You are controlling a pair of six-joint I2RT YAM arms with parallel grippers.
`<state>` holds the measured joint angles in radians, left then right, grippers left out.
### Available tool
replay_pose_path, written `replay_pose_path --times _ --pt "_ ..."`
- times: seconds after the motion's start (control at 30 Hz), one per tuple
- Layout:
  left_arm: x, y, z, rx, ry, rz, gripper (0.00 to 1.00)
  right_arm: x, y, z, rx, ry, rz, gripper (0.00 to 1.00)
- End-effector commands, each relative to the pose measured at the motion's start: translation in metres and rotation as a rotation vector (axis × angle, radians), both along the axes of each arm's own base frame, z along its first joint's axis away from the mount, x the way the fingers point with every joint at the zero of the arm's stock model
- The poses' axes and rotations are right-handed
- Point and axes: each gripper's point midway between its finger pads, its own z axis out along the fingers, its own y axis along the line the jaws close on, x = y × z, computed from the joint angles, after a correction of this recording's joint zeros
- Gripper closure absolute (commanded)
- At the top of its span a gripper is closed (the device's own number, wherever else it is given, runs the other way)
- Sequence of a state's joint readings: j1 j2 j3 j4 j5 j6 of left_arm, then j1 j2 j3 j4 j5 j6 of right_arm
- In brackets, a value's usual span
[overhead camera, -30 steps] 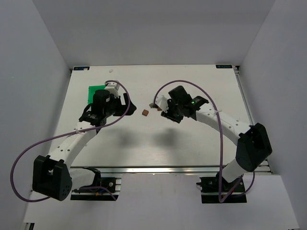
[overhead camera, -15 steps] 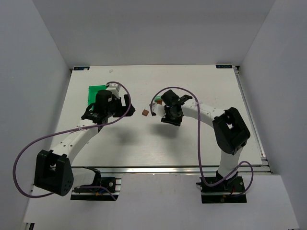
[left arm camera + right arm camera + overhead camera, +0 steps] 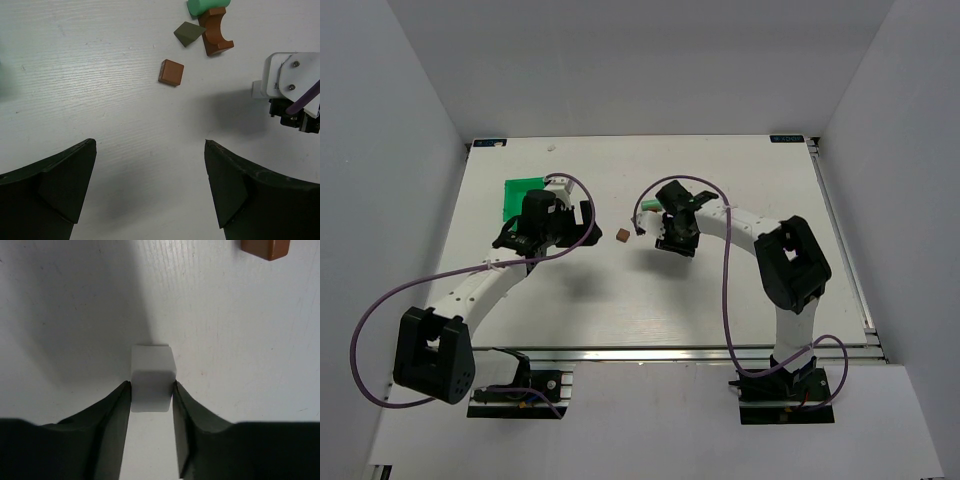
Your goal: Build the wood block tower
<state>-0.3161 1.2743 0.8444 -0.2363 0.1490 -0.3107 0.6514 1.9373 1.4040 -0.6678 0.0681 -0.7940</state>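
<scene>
No stacked tower shows; the blocks lie loose. My right gripper (image 3: pixel 152 386) is shut on a whitish cube (image 3: pixel 152 375) and holds it low over the white table, right of a brown square block (image 3: pixel 622 235); an edge of a brown block (image 3: pixel 265 247) also shows at the top of the right wrist view. My left gripper (image 3: pixel 150 145) is open and empty, left of the brown square block (image 3: pixel 171 72). Beyond it lie an olive wedge (image 3: pixel 189 34), a brown arch block (image 3: pixel 216 31) and a green cylinder (image 3: pixel 205 6).
A green square lies at the back left, behind my left gripper (image 3: pixel 582 220). My right gripper (image 3: pixel 645 232) and its white wrist housing (image 3: pixel 292 80) sit close to the block cluster. The green cylinder (image 3: pixel 650 204) lies just behind it.
My right arm has folded in, its elbow swinging left and back, and its gripper has come down toward the table. The left arm has barely moved.
</scene>
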Motion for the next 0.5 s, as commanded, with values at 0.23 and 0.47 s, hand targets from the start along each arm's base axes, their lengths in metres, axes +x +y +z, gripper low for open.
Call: replay_pose_path --times 0.23,0.47 --pt "0.002 0.001 0.005 0.002 -0.019 -0.008 0.02 0.026 0.019 0.032 0.110 -0.095 -0.050 0.27" --pt "0.002 0.001 0.008 -0.009 -0.027 0.001 0.02 0.059 0.051 0.068 0.358 -0.208 -0.341 0.11"
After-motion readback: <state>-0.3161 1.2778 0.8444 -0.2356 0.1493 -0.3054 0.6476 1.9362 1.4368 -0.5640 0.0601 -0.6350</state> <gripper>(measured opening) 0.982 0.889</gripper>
